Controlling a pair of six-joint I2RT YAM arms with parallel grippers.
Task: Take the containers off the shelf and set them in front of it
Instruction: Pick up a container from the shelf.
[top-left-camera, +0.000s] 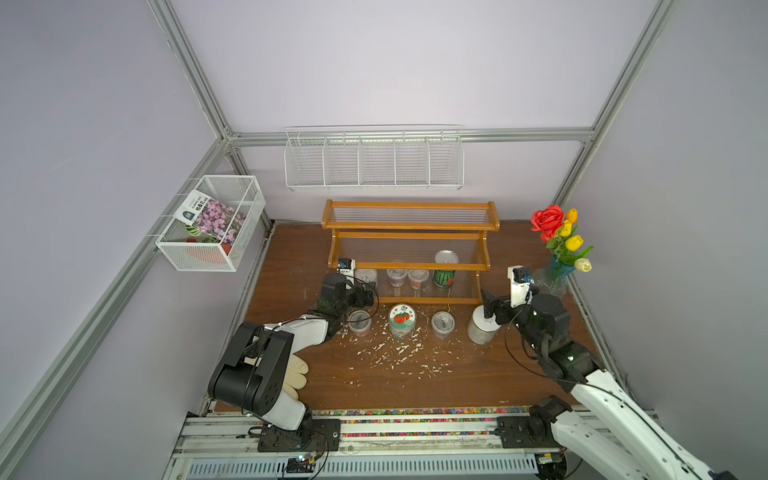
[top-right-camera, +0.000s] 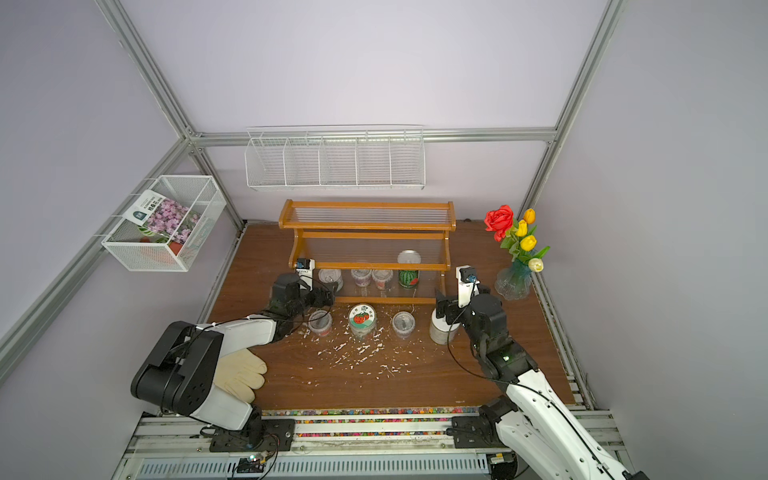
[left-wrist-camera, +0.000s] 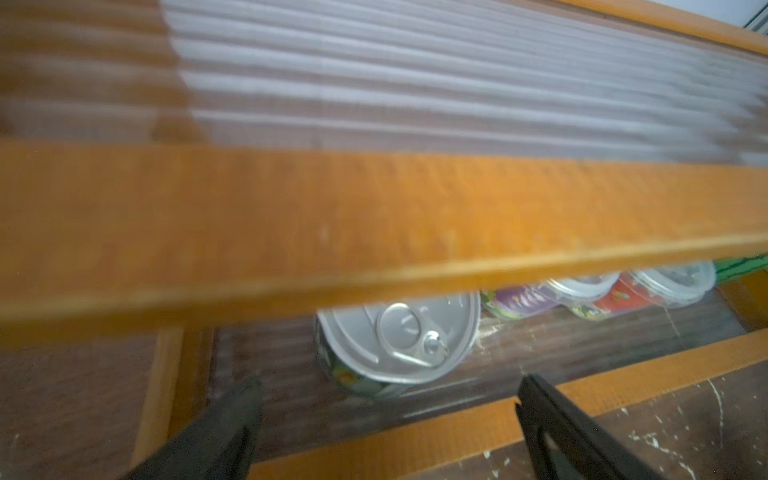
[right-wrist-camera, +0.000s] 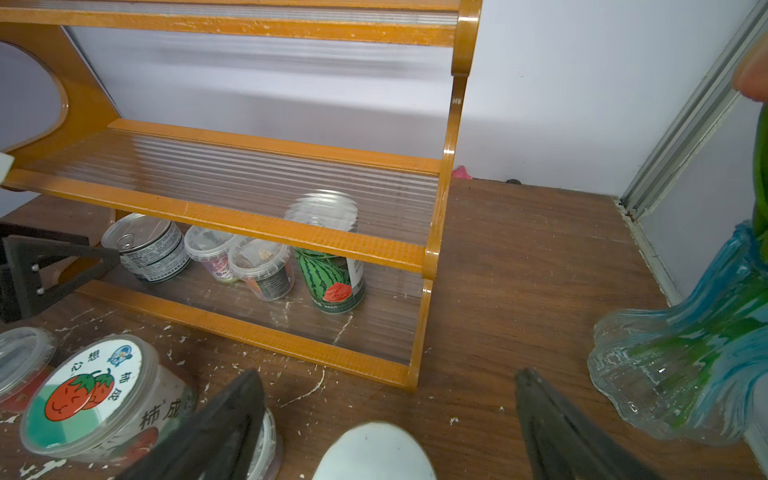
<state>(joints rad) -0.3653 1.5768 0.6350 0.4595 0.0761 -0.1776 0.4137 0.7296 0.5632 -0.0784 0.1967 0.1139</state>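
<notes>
1. Spread wide and gripping nothing, the left gripper (left-wrist-camera: 388, 381) enters from the lower edge of the left wrist view. The silver pull-tab can (left-wrist-camera: 399, 340) stands just beyond its tips, untouched, on the bottom tier of the shelf (left-wrist-camera: 374, 216).
2. That shelf's middle rail crosses the frame as a blurred orange band. It covers the can's far rim and most of the purple-labelled cup (left-wrist-camera: 519, 299) and red-labelled cup (left-wrist-camera: 623, 295) to the right.
3. In a top view, the watermelon-print can (top-left-camera: 444, 276) ends that bottom-tier row at centre frame. Its lid shows only through the ribbed panel above.
4. Below the shelf in the frame stand the left front cup (top-left-camera: 359, 321), red-fruit jar (top-left-camera: 402, 320), right front cup (top-left-camera: 443, 324) and white-lidded tin (top-left-camera: 482, 330), among white flakes (top-left-camera: 390, 349) on the brown table (top-left-camera: 457, 386).
5. The right gripper (right-wrist-camera: 388, 374) hangs over the tin, jaws released above and just beyond its lid without contact. In the top views the wrist hides part of that lid.
6. A flower vase (top-left-camera: 552, 278) stands at right, near the right wrist.
7. A cream glove (top-left-camera: 297, 372) lies lower left, half under the left arm.
8. White wire baskets (top-left-camera: 374, 162) hang on the wall above.
9. Label text is unreadable in the top views.
</notes>
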